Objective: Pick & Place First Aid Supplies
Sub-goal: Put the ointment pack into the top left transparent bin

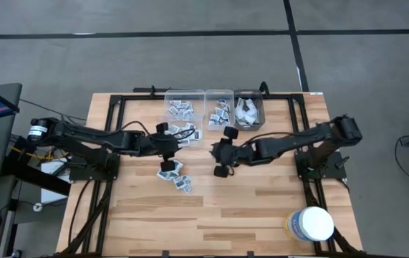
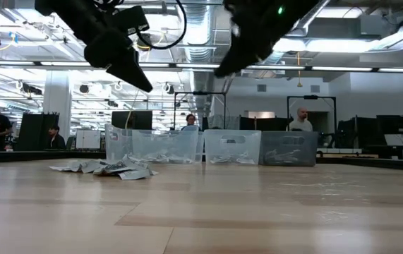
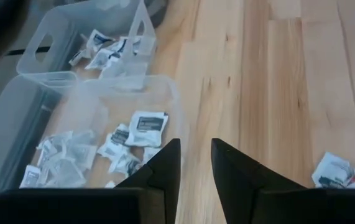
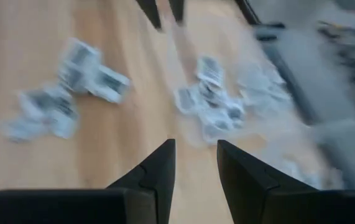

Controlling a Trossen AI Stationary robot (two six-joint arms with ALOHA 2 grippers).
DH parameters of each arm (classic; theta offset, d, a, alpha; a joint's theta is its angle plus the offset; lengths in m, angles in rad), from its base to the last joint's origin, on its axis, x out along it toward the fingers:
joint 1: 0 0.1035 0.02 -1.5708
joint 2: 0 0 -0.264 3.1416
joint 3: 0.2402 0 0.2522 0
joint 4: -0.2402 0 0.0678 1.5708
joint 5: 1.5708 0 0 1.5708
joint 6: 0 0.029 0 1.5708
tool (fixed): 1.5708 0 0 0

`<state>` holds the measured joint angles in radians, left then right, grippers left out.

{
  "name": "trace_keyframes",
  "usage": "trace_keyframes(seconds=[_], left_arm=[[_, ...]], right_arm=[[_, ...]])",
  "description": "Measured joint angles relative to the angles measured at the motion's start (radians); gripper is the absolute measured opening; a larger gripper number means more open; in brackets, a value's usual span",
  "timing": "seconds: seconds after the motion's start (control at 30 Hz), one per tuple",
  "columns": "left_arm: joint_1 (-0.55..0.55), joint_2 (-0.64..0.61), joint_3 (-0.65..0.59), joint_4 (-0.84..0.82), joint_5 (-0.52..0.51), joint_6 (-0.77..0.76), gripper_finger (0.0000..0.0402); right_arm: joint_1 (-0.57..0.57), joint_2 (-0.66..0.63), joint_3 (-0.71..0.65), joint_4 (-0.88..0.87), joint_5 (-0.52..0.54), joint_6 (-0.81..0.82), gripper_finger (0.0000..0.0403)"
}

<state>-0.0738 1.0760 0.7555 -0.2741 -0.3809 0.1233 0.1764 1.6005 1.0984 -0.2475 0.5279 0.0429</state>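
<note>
The first aid supplies are small white-grey square packets. One loose pile (image 1: 175,176) lies on the wood near the table's middle and shows as a low heap (image 2: 109,168) in the low view. More packets (image 1: 183,131) lie inside another clear bin, just in front of the far left one. Others sit inside the bins (image 3: 145,126). My left gripper (image 1: 167,148) hovers above the table between the two groups, open and empty (image 3: 196,163). My right gripper (image 1: 222,152) hovers right of the piles, open and empty (image 4: 196,163), with the blurred packets (image 4: 211,102) ahead of it.
Two clear bins and a dark grey one stand in a row at the table's far edge; the rightmost (image 1: 250,111) holds longer pale wrappers. A big white round tub (image 1: 311,223) stands at the near right corner. Bare wood (image 1: 247,208) spreads across the near half. People show in the room behind.
</note>
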Motion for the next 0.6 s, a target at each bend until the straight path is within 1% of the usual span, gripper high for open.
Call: trace_keyframes(seconds=[0.1, 0.17, 0.27, 0.33, 0.47, 0.6], left_arm=[[-0.007, -0.039, 0.000, -0.039, -0.001, -0.025, 0.0090], [-0.015, -0.074, 0.000, -0.057, 0.001, -0.052, 0.0090], [-0.036, -0.136, 0.000, -0.083, 0.008, -0.081, 0.0090], [-0.053, -0.174, 0.000, -0.092, 0.008, -0.093, 0.0090], [-0.090, -0.244, 0.000, -0.112, 0.016, -0.109, 0.0090], [-0.128, -0.295, 0.000, -0.118, 0.017, -0.109, 0.0090]], right_arm=[[0.006, -0.042, -0.023, 0.076, -0.121, 0.019, 0.0111], [0.016, -0.039, -0.036, 0.128, -0.169, 0.015, 0.0111], [0.034, 0.010, -0.037, 0.180, -0.181, 0.004, 0.0112], [0.041, 0.047, -0.039, 0.207, -0.181, 0.021, 0.0112], [0.061, 0.114, -0.037, 0.315, -0.194, 0.061, 0.0111], [0.083, 0.182, -0.030, 0.401, -0.256, 0.060, 0.0112]])
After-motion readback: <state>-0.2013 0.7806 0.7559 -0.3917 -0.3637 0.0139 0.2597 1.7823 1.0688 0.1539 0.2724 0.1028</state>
